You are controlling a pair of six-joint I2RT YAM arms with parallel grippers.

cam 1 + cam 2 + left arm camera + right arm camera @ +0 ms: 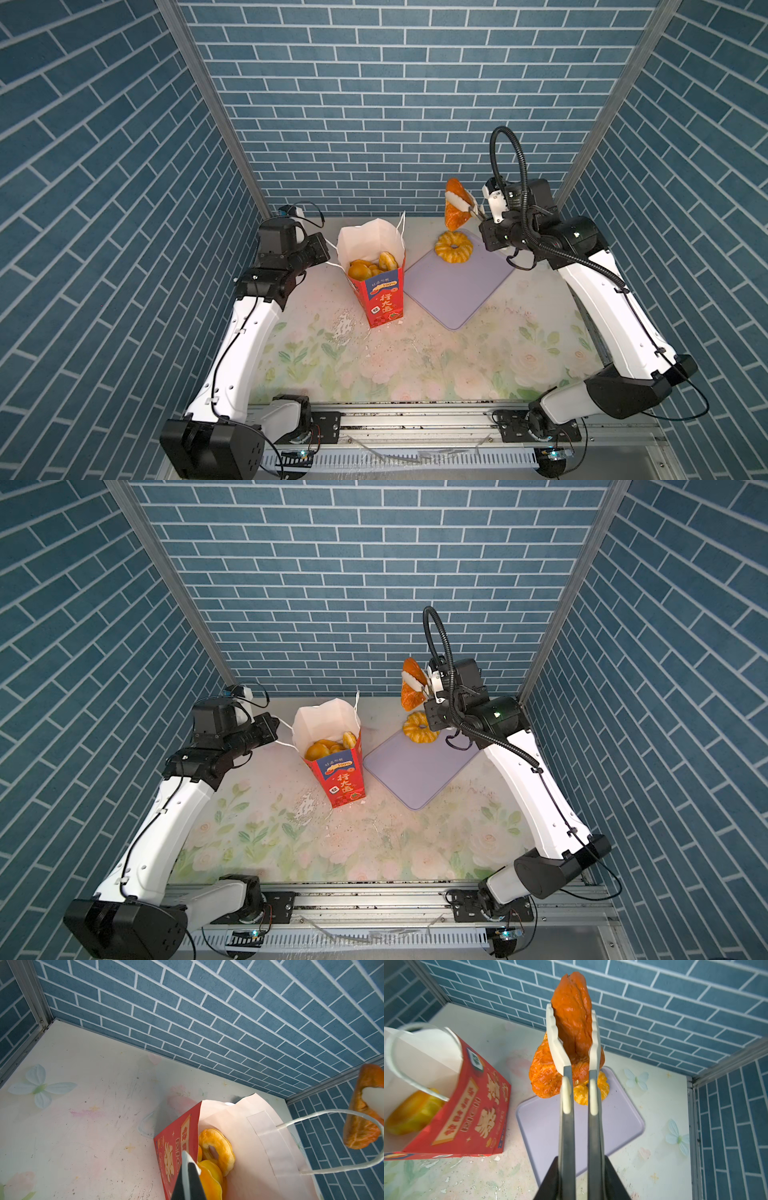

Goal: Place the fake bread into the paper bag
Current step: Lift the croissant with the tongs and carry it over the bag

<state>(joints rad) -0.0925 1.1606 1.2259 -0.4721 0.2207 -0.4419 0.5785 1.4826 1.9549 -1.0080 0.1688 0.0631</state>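
Above the lilac tray [457, 291] and its ring donut [454, 247], the right hand [571, 1011] pinches a glossy red-brown croissant [453, 219] — paper bag [381, 300] upright beside it; left hand [188, 1158] pressed together at the bag's rim.

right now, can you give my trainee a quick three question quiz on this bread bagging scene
1. True or false: the right gripper holds the croissant lifted off the lilac tray.
2. Which bread lies on the tray? A) ring donut B) oval loaf C) none
3. Fill in: the pastries already packed sit inside the red ____.

Key: 1 true; 2 A; 3 paper bag
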